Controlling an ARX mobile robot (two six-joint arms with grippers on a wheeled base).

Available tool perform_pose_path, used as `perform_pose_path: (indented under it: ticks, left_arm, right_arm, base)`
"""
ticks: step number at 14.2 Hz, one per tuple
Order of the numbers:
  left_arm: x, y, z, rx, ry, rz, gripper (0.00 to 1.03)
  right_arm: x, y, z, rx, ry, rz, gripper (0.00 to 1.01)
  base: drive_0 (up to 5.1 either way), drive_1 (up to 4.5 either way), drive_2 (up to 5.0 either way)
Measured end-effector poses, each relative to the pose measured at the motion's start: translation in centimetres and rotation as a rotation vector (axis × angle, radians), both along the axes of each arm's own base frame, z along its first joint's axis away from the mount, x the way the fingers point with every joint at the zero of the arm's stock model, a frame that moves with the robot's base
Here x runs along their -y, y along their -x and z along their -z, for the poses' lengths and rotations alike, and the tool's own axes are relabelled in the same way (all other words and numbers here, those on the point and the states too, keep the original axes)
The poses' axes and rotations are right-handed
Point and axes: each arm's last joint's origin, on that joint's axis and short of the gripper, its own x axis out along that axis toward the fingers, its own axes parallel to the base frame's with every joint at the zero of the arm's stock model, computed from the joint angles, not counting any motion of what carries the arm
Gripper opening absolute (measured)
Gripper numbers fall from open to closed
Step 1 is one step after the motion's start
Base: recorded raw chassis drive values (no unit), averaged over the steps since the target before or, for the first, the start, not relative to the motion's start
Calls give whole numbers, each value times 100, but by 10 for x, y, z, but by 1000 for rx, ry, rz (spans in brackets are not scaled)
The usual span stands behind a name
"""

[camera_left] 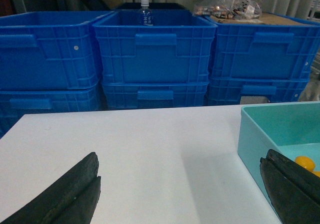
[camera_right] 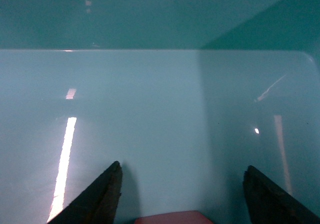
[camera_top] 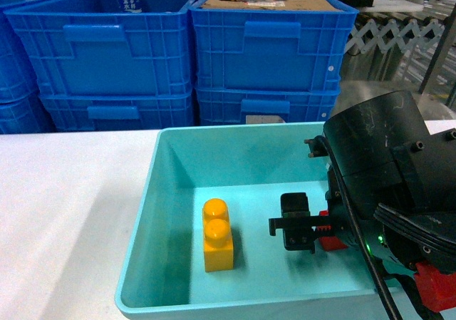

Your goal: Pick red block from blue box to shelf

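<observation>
Right gripper point(camera_right: 182, 196): down inside the blue box point(camera_top: 167, 192), jaws spread wide, nothing clamped. Wrist view shows the two dark fingertips point(camera_right: 102, 194) either side of a gap, hovering close over the box floor.
Red block point(camera_right: 172, 217): sits right between those open fingers, only its top edge peeks in at the bottom of the right wrist view. Can't tell if either finger actually touches it.
Head view extra: the bulky black arm covers most of the block, just a sliver of red point(camera_top: 329, 240) shows behind the gripper. It also shows the yellow brick point(camera_top: 217, 236) lying to the left of the gripper, well apart from it, which the right wrist cam misses completely.
Left gripper point(camera_left: 182, 194): hanging over the white table point(camera_left: 150, 144) just left of the box's wall, jaws wide apart, holding nothing.
Left wrist extra: a row of dark blue crates point(camera_left: 155, 54) stacked behind the table, with a water bottle point(camera_left: 145, 12) poking up.
</observation>
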Motion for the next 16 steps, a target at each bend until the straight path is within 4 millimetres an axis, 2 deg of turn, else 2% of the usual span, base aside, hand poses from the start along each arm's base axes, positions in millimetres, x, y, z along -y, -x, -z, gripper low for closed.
perform_pose_path:
  ticks: [1,2,3,5,6,7,10,11,12,15,16]
  left_arm:
    - [0,0,0,0,0,0,98]
    - [0,0,0,0,0,0,98]
    - [0,0,0,0,0,0,98]
    - [0,0,0,0,0,0,98]
    - [0,0,0,0,0,0,98]
    - [0,0,0,0,0,0,98]
    - [0,0,0,0,0,0,98]
    - [0,0,0,0,0,0,98]
    - [0,0,0,0,0,0,98]
    - [0,0,0,0,0,0,98]
    - [0,0,0,0,0,0,98]
  right_arm:
    - [1,-1,1,-3,-4,2,43]
    - [1,-1,1,-5,-8,-2,33]
    - [1,-1,1,-1,-9,-2,29]
    - [1,-1,1,9,-7,-7,29]
    - [1,2,-3,9,-1,-22,29]
    - [2,10,-14,11,-1,-60,29]
    - [22,21,-109,198,-81,-162,29]
    - [50,30,-151,295,-107,-166,29]
    - [96,49,-179,366,-132,-133,29]
    - [155,89,-192,502,-130,-4,29]
    - [168,106,-195,563,-107,54,29]
  base:
    - [0,0,0]
    - [0,0,0]
    - [0,0,0]
    - [0,0,0]
    - [0,0,0]
    - [0,0,0]
    - [0,0,0]
    - [0,0,0]
    - [0,0,0]
    - [0,0,0]
    - [0,0,0]
